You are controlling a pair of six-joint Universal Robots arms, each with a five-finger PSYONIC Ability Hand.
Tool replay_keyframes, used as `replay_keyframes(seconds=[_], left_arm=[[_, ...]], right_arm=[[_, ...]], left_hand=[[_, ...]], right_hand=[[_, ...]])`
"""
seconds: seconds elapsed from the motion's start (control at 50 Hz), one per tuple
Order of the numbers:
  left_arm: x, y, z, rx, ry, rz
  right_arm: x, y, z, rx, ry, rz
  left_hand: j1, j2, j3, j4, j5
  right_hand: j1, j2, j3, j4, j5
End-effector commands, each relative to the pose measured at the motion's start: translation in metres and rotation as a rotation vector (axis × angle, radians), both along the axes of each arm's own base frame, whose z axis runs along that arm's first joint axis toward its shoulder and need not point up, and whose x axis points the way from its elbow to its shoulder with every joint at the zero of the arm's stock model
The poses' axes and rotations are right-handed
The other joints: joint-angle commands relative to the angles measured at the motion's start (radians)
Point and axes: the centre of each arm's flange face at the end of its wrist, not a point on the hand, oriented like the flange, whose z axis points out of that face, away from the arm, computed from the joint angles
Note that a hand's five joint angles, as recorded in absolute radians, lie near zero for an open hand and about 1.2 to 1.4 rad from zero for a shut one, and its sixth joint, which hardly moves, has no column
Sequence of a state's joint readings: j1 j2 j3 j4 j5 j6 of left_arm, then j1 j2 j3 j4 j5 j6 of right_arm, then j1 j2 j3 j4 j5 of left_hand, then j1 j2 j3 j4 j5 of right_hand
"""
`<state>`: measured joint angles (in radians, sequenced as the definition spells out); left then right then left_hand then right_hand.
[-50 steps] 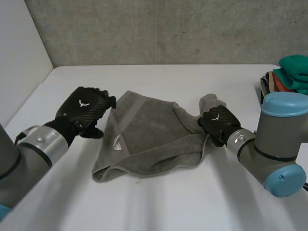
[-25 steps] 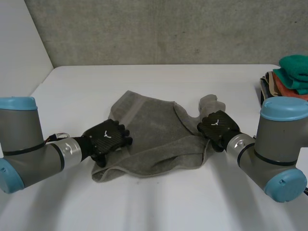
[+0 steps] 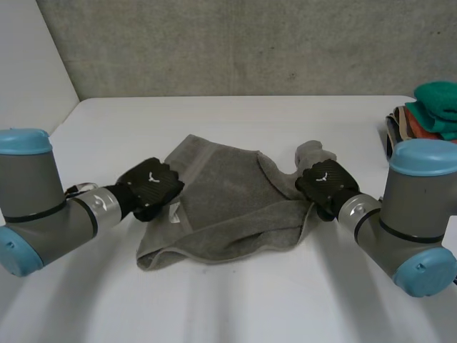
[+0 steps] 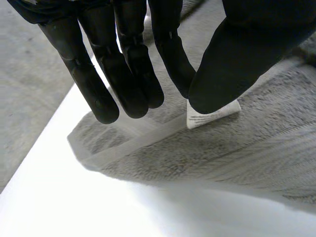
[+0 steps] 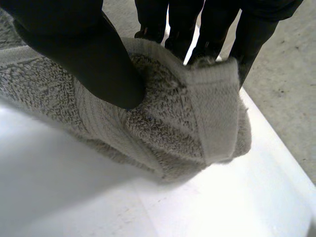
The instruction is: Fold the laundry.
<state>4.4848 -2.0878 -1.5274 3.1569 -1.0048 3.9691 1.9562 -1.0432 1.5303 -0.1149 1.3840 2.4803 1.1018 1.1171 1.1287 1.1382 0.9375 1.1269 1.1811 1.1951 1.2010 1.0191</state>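
At the middle of the white desk (image 3: 235,300), as the head view has it, a grey towel (image 3: 221,204) lies rumpled and partly doubled over itself. The left hand (image 3: 150,187) sits at the towel's left edge, just beside a small white label (image 3: 173,210). The right hand (image 3: 326,184) is on its far-right corner. With one hand at each side, I judge they mean to draw the cloth flat before any fold is made. A pile of folded cloths (image 3: 430,111) stands well apart at the desk's right edge.

From the left wrist, that hand's fingers (image 4: 123,74) hang straight, a little apart from the thumb, whose tip is over the label (image 4: 213,114). Nothing is pinched, and the hem lies flat under the fingertips, so it looks ready to take that edge.

From the right wrist, the thumb (image 5: 89,49) presses a bunched, hemmed corner of the towel (image 5: 168,123) against the fingers behind it in a firm pinch.

Half a second ago the left hand was lower, on the towel's near-left part. A second ago it was raised clear of the cloth, to its left. The right hand and the towel are much as they were.
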Motion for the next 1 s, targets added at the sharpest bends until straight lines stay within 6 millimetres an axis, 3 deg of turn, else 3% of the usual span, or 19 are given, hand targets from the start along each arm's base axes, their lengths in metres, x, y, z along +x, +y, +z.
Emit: replay_keyframes(seconds=[0.02, 0.14, 0.36, 0.84, 1.0], left_arm=[[0.005, 0.003, -0.001, 0.046, 0.033, 0.001], [-0.002, 0.005, -0.001, 0.052, 0.058, -0.063], [-0.008, 0.001, -0.020, 0.107, 0.043, -0.080], [-0.006, 0.004, -0.035, 0.157, -0.044, -0.113], [-0.007, 0.005, -0.036, 0.156, -0.043, -0.114]], right_arm=[[0.000, 0.000, 0.011, -0.025, -0.009, -0.003], [0.000, 0.005, 0.007, -0.010, -0.004, 0.005], [0.002, 0.006, 0.002, 0.002, 0.001, 0.011], [0.000, 0.002, -0.002, 0.002, 0.004, 0.004], [0.000, 0.002, -0.002, 0.002, 0.004, 0.004]], left_hand=[[-0.712, -0.727, -0.739, -0.748, -0.722], [-0.680, -0.695, -0.707, -0.716, -0.690], [-0.601, -0.616, -0.628, -0.637, -0.611], [-0.463, -0.478, -0.490, -0.499, -0.473], [0.197, 0.182, 0.170, 0.161, 0.187]], right_hand=[[0.269, 0.215, 0.201, 0.195, 0.203], [0.269, 0.215, 0.201, 0.195, 0.203], [0.269, 0.215, 0.201, 0.195, 0.203], [0.269, 0.215, 0.201, 0.195, 0.203], [0.269, 0.215, 0.201, 0.195, 0.203]])
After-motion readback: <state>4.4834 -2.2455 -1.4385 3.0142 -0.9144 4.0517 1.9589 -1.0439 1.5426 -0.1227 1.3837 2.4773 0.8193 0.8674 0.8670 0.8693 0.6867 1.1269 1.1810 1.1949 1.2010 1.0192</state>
